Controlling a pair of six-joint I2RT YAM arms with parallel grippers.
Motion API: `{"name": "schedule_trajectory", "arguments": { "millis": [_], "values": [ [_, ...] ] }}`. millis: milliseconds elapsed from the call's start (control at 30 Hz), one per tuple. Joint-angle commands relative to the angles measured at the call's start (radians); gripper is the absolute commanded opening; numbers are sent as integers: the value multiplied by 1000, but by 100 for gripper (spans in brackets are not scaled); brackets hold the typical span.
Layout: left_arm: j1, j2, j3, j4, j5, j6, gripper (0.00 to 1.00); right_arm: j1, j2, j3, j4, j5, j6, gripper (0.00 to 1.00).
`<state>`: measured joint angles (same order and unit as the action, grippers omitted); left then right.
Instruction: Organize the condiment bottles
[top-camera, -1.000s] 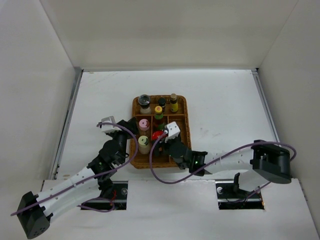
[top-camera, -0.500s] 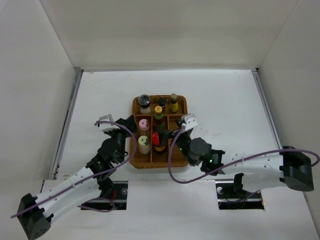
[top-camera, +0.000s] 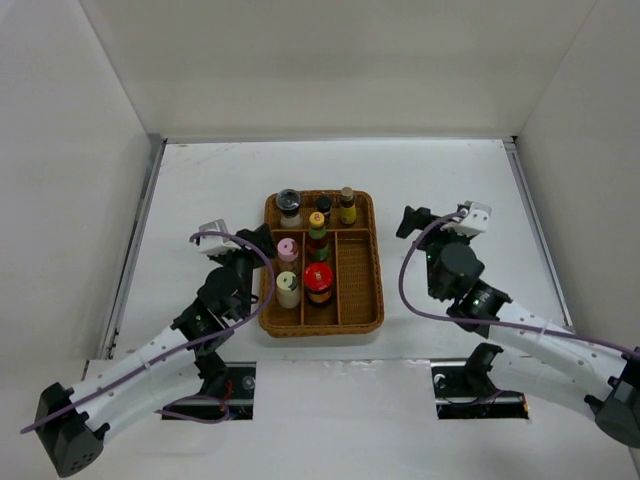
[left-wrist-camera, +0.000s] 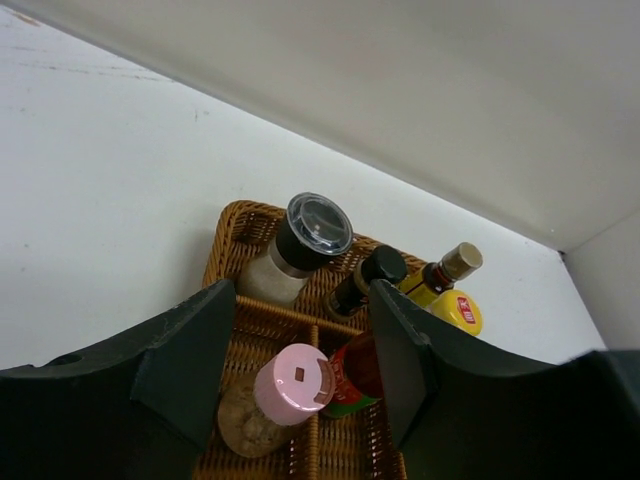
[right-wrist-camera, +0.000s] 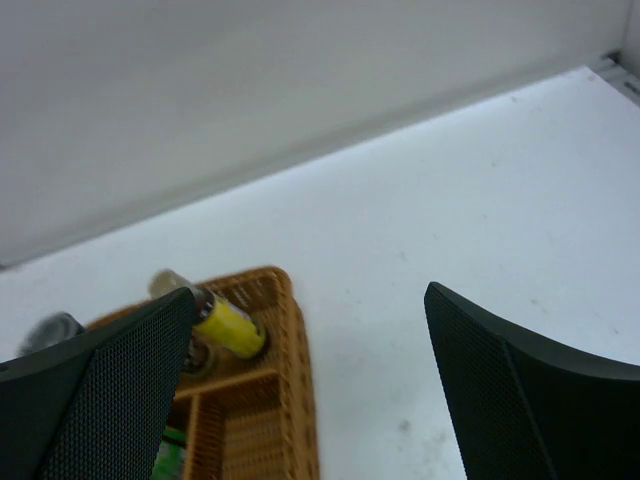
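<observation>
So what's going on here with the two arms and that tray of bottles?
Two robot arms are organizing condiment bottles in a wicker tray. Every bottle in view stands upright inside it, including a red-lidded jar and a pink-capped bottle. The left claw hovers open at the tray's left edge; the pink-capped bottle shows between its fingers, apparently not gripped. The right claw sits off to the tray's right, open and empty.
</observation>
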<state>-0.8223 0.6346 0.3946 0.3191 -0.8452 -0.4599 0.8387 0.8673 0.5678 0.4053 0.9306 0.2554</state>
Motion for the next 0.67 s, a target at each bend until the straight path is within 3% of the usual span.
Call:
{"name": "schedule_trajectory", "arguments": {
  "millis": [0,100,400,633],
  "values": [
    [7,25,44,-8,6,-26,55,-14,22,52,-239,-32,122,100],
    [7,40,46,-15,6,-28,55,38,-4,60,-315,-35,183,100],
    [7,27,53,-46,6,-36,56,89,-116,-22,-189,-68,122,100],
    [12,30,56,-57,14,-49,57,73,-102,-17,-191,-164,137,100]
  ]
}}
